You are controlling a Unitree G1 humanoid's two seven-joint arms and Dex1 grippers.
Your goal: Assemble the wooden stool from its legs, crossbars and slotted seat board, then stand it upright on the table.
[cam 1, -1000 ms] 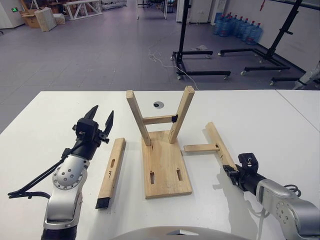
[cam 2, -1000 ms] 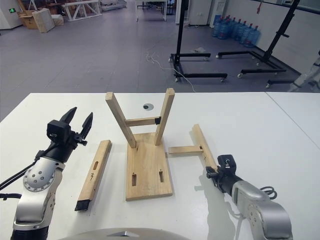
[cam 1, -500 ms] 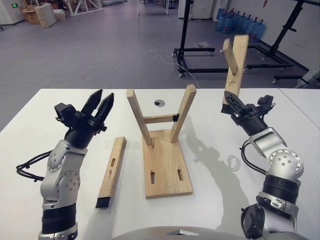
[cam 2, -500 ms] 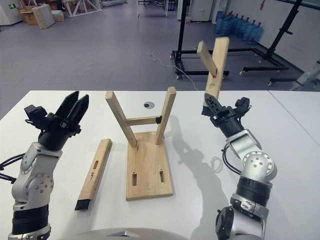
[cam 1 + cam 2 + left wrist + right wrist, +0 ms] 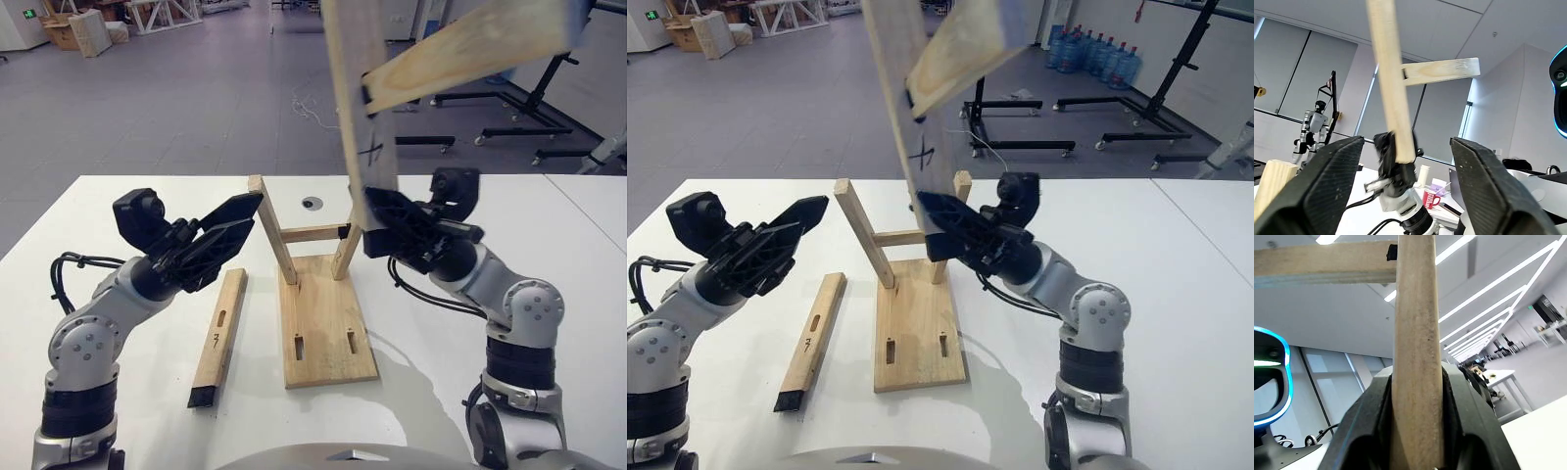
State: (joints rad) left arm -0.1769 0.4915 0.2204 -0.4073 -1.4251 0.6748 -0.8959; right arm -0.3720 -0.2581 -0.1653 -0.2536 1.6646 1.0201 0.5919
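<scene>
Two grippers: right gripper (image 5: 380, 213) clamps scribble-marked leg (image 5: 355, 98), crossbar (image 5: 460, 49) attached; left gripper (image 5: 235, 225) spread wide, empty.

Grey hall floor (image 5: 196, 98), black wheeled racks (image 5: 1019, 147), blue water jugs (image 5: 1097, 49), ceiling strip lights (image 5: 1452, 247)

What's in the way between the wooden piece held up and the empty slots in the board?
Nothing visible. The right tool holds the leg piece up off the table; the seat board has two bare near slots; the fitted legs stand at its far end.
</scene>
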